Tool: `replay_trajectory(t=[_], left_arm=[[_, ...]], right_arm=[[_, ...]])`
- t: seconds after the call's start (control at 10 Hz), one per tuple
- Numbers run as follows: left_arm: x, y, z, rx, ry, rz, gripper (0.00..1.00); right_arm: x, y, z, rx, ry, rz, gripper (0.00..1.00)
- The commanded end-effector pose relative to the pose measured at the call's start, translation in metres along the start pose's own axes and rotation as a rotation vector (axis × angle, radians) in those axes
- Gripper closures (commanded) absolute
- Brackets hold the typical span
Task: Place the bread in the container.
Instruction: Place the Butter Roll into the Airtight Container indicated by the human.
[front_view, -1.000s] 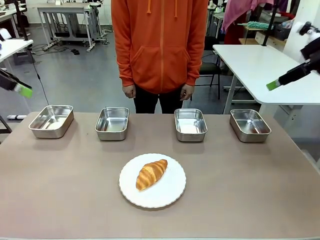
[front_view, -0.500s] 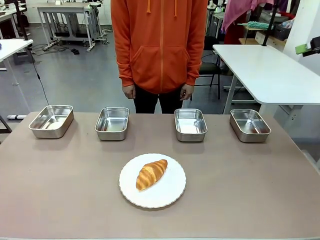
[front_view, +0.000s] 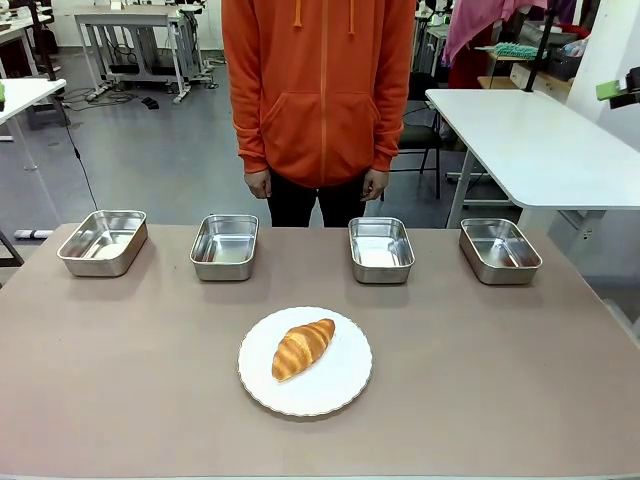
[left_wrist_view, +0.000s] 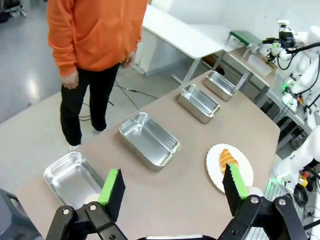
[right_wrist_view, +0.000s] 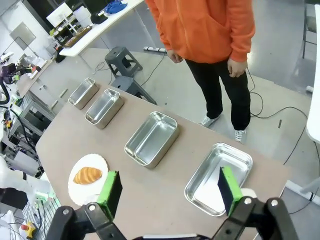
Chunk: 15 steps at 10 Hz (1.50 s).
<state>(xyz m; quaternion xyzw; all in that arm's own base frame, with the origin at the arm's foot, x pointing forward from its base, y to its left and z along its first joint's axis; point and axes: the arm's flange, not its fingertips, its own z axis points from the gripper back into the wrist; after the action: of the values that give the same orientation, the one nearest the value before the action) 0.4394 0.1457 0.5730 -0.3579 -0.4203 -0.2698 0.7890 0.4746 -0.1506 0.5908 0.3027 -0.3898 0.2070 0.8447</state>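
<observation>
Bread (front_view: 303, 347) by front edge of tabletop (front_view: 120, 390), likely light, soft, flaky: pinch gently across middle. Left gripper (left_wrist_view: 172, 185), right gripper (right_wrist_view: 167, 187): fingers spread, empty.

Bare table (front_view: 120, 380) between plate (front_view: 345, 385) and pans (front_view: 224, 246)

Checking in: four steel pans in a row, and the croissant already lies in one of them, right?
Not quite. The croissant lies on the white plate, in front of the four steel pans. The front view shows it.
</observation>
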Motion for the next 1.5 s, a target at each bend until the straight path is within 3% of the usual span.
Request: replay_trajectory(t=[0.0,0.6,0.7,1.4], left_arm=[[-0.004,-0.013,-0.005,0.028,0.026,0.030,0.00],[-0.005,-0.015,-0.019,0.022,0.114,0.041,0.00],[-0.006,-0.008,-0.013,0.015,0.059,0.036,0.00],[-0.006,-0.008,-0.013,0.015,0.059,0.036,0.00]], right_arm=[[0.001,-0.001,-0.001,0.011,-0.020,0.006,0.00],[-0.003,-0.010,-0.008,0.015,0.031,-0.044,0.00],[-0.005,-0.007,-0.005,-0.010,0.017,-0.019,0.00],[-0.005,-0.007,-0.005,-0.010,0.017,-0.019,0.00]])
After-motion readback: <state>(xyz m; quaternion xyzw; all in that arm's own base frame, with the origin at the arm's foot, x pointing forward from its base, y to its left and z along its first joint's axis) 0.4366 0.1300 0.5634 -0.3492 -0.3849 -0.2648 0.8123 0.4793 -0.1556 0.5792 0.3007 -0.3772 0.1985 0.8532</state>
